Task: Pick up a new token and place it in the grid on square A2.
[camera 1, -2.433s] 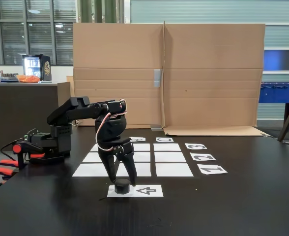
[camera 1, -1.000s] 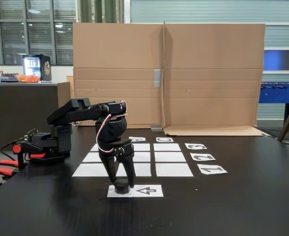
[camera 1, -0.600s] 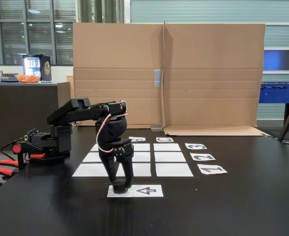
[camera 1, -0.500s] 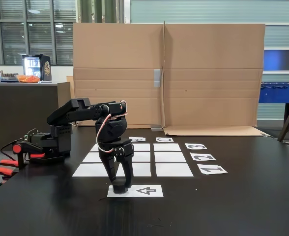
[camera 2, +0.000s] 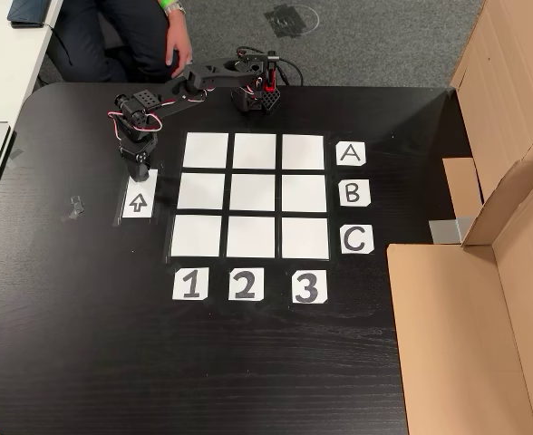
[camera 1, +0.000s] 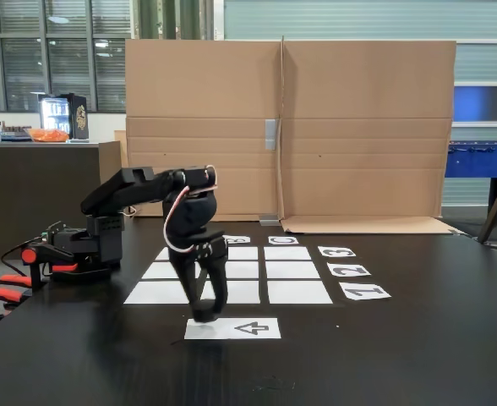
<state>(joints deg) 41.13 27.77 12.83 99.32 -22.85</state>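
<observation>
Nine white cells make up the grid (camera 2: 254,195) on the black worktop (camera 2: 94,344), square A2 (camera 2: 255,151) lying bare in the row by the A label (camera 2: 350,153). Beside the grid, over the arrow sheet (camera 1: 247,328), the tool (camera 1: 204,315) hangs with fingers closed on the token (camera 1: 203,315), lifted just above the paper.

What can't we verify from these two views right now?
- The token: in the fixed view it is black against the black fingers; whether it has cleared the arrow sheet is too fine to tell. In the other view the gripper covers it from above.
- Jaw contact: grip firmness not visible.
- Label A: in the fixed view the arm hides it.
- The person: cut off by the other view's top edge.
</observation>
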